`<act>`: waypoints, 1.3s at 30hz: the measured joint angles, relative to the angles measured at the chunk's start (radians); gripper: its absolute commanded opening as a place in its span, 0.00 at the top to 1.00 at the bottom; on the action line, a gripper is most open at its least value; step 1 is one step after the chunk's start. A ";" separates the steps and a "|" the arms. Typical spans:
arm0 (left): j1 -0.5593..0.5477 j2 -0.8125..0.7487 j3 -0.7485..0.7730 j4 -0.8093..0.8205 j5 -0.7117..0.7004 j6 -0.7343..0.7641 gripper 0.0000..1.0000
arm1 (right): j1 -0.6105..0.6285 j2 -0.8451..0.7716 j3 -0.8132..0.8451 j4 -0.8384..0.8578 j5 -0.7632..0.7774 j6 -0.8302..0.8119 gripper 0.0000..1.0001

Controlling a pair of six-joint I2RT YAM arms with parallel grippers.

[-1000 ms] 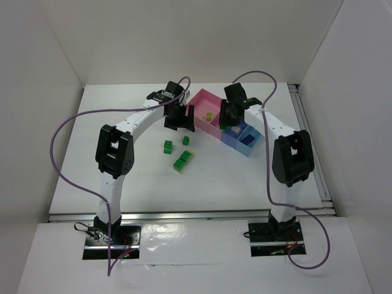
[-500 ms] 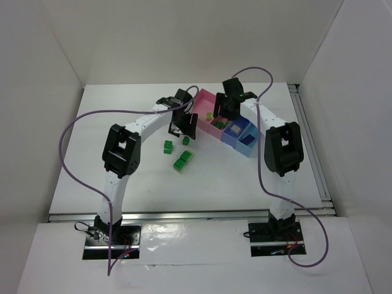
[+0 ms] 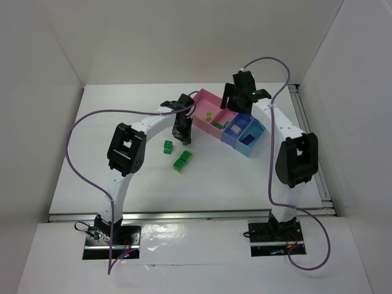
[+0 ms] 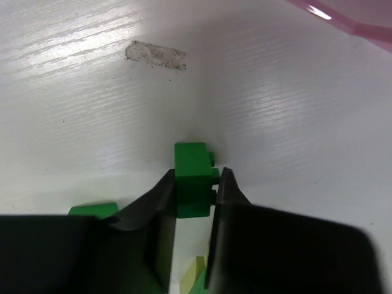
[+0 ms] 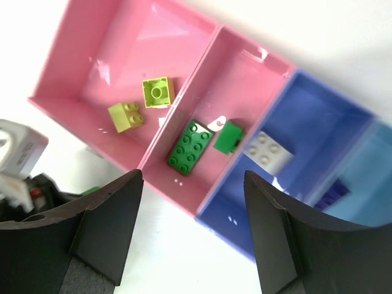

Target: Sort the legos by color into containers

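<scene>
The left claw (image 4: 196,176) is down low on the white tabletop (image 3: 122,98). Its two fingers (image 4: 160,205) are shut tight on a green lego (image 4: 193,160), one on each side. The lego sits on the tabletop and its bumps point sideways. It is near the big pink tray (image 4: 343,17), and only an edge of that tray shows at the top corner of the left wrist view. A small gray mark (image 4: 156,55) is on the tabletop past the lego.

More green legos (image 3: 182,160) lie loose on the tabletop, just in front of the left claw and close together. One more (image 3: 167,146) lies a bit to the left of them.

The right claw (image 5: 191,199) hangs over the row of trays. Its fingers (image 5: 107,226) are spread wide apart and hold nothing.

The four trays are joined in a row. The big pink tray has two yellow-green legos (image 5: 157,92) in it, near each other. The small pink tray (image 5: 245,79) next to it has a flat green lego (image 5: 190,147) and a little green lego (image 5: 229,136), lying side by side. Next comes the blue-purple tray (image 5: 312,128), with one pale lego (image 5: 266,151) by the wall it shares with the small pink tray. Last is the light blue tray (image 5: 373,165), with a dark blue lego (image 5: 331,196) in it that is partly cut off by the right finger.
</scene>
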 measured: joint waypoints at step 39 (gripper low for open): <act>-0.036 0.076 0.380 0.209 0.389 -0.187 0.31 | -0.125 -0.445 -0.273 -0.034 0.115 -0.027 0.27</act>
